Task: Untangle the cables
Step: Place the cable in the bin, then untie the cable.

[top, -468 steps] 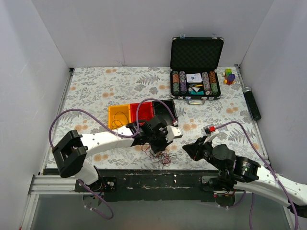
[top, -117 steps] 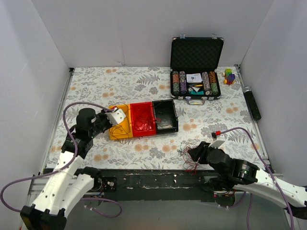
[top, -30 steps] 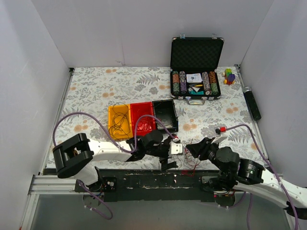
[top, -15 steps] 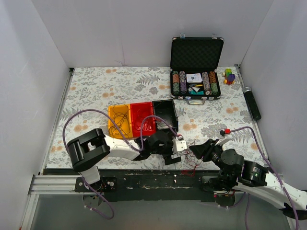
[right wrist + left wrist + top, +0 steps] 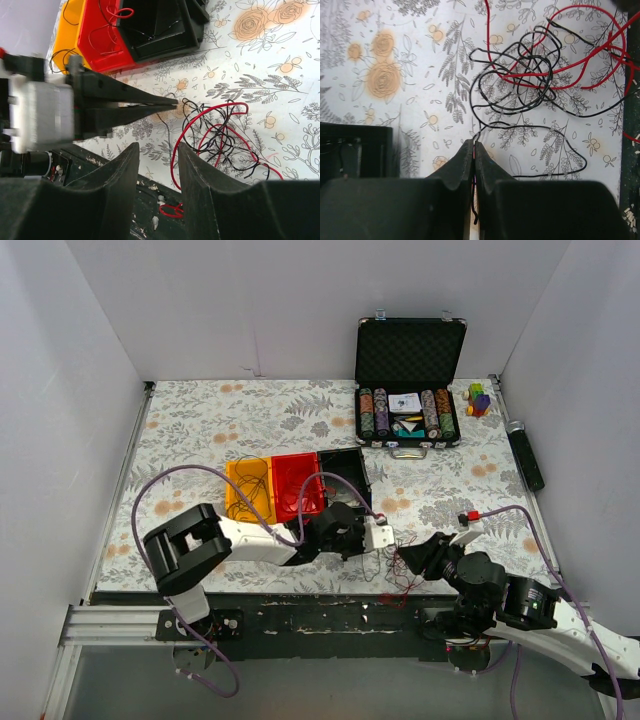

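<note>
- Clamping the left gripper flat shut on a single black strand, pinched right at the fingertips.
- Finding the cables heaped in one loose knot of black and red at the 6 o'clock edge of the table, just beyond those fingertips, at about 1 o'clock from them in the left wrist view.
- Holding the right gripper partly apart at 3 o'clock of the knot in the top view, with a red wire seen between its fingers.
- Spotting the tray at 10 o'clock of the knot, apart from it, with a few wires lying in its yellow and red compartments.
- Judging the wires featherweight, limp and a little springy: likely to slip from a weak pinch, and just as likely to drag the whole knot along instead of sliding free.
- Best hold, probably: a free end or an outer loop, never the dense middle.
- For the right gripper, perhaps anchoring on the red loop at the knot's outer side.
- Pulling slow and low advised, to avoid tightening the snarl.
</note>
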Controlling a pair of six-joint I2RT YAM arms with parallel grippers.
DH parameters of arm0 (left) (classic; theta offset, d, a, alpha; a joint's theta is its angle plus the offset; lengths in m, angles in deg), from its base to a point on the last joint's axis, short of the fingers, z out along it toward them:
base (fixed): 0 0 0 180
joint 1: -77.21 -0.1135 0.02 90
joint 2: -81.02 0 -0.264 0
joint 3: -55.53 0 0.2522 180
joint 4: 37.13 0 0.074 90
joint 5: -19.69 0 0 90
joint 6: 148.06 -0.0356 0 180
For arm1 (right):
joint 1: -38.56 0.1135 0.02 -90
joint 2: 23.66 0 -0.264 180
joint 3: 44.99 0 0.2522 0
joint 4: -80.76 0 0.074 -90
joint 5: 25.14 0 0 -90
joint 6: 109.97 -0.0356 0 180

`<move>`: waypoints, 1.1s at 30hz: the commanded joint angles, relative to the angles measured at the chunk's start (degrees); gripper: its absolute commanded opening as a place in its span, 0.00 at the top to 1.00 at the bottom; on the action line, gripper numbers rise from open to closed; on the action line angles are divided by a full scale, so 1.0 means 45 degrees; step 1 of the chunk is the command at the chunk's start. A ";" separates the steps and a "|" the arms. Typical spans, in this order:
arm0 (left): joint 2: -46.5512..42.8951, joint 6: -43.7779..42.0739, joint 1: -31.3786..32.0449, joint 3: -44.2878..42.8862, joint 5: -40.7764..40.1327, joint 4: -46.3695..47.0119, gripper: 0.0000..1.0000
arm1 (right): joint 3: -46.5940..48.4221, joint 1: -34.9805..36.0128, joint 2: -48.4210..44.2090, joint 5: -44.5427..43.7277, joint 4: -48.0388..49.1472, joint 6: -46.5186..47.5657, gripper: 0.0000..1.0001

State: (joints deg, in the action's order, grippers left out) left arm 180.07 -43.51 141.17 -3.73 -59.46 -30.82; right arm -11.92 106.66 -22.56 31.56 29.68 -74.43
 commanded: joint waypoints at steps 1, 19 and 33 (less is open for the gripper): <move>-0.2298 -0.0556 -0.0327 -0.0865 -0.0320 -0.1762 1.00 | 0.0630 -0.0015 0.0222 -0.0705 -0.0416 -0.0632 0.55; -0.6074 -0.4496 -0.0386 -0.7245 -0.0321 -0.5205 1.00 | 0.0358 -0.0015 0.2449 -0.0784 -0.0692 -0.1785 0.43; -0.4236 -0.9071 -0.0055 -1.2760 -0.0165 -0.3426 1.00 | 0.1293 0.0004 0.4715 -0.0647 -0.1667 -0.1982 0.44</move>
State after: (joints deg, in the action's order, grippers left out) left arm 160.11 -77.22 140.06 -58.19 -60.20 -49.14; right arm -10.32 106.66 -3.39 29.27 25.72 -82.49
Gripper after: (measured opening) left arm 0.011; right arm 0.566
